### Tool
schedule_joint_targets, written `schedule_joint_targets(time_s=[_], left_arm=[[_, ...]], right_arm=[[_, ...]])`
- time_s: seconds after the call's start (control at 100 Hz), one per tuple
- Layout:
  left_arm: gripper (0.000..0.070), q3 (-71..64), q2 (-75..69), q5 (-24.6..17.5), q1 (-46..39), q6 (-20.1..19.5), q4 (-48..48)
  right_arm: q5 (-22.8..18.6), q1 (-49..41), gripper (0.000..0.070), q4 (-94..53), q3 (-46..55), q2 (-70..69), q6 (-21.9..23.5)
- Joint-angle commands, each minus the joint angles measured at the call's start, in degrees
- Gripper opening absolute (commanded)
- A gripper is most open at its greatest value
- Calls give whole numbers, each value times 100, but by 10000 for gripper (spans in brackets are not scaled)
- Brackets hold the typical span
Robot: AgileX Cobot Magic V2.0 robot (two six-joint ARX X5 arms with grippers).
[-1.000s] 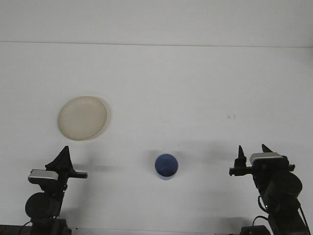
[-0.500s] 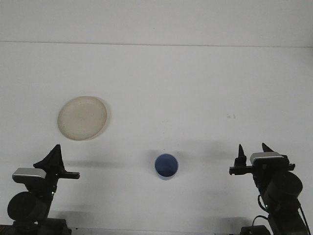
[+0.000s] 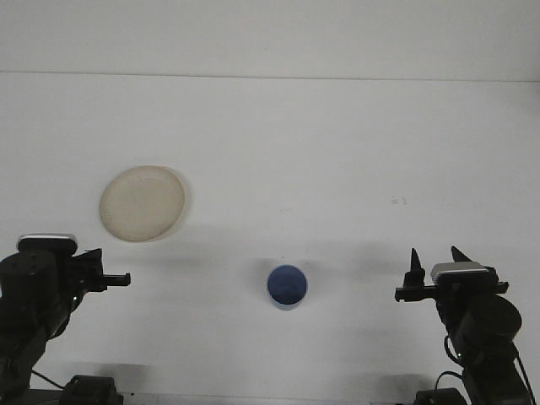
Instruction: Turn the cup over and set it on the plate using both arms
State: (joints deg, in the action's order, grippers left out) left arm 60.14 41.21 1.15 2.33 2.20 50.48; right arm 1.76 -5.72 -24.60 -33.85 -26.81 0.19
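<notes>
A blue cup (image 3: 287, 287) is standing on the white table (image 3: 337, 152), close to the near edge and about halfway between the left and right sides. Its open mouth is facing up, and nothing is touching it. A round, cream plate (image 3: 142, 203) is lying flat toward the left side of the table, farther back than the cup and well apart from it. Nothing is sitting on the plate.

The right gripper (image 3: 434, 263) is waiting near the table's near right corner, well to the right of the cup. Its two black fingers are pointing up with a gap between them, so its jaws are apart, and they are holding nothing.

The left gripper (image 3: 114, 277) is sitting low at the near left corner, just in front of the plate. It is turned sideways, pointing toward the middle, and I cannot tell how its jaws are standing.
</notes>
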Motion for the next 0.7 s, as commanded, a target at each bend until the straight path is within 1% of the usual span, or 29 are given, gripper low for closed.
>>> schedule_joint_targets(time_s=[0.0, 0.16, 0.26, 0.28, 0.31, 0.4, 0.42, 0.45, 0.5, 0.63, 0.69], left_arm=[[11, 225, 219, -9, 24, -50, 245], [12, 295, 487, -9, 33, -22, 358], [26, 295, 505, -9, 33, 4, 350], [45, 295, 505, -9, 33, 4, 352], [104, 295, 505, -9, 33, 4, 354], [376, 295, 505, -9, 33, 4, 354], [423, 295, 505, -9, 33, 4, 354], [474, 295, 505, -9, 33, 4, 354], [512, 295, 505, -9, 33, 4, 354], [512, 315, 525, -46, 33, 26, 374], [511, 348, 570, -302, 35, 37, 396]], right_arm=[[15, -15, 494, 61, -63, -13, 46], [15, -15, 494, 61, -63, -13, 46], [15, -15, 494, 61, -63, -13, 48], [15, -15, 494, 61, -63, -13, 48], [17, -15, 494, 61, -63, -13, 48], [15, -15, 494, 66, -63, -13, 48], [15, -15, 494, 66, -63, -13, 48], [15, -15, 494, 72, -63, -13, 48], [17, -15, 494, 83, -63, -13, 48], [15, -15, 494, 101, -63, -13, 48], [15, -15, 494, 98, -63, -13, 48]])
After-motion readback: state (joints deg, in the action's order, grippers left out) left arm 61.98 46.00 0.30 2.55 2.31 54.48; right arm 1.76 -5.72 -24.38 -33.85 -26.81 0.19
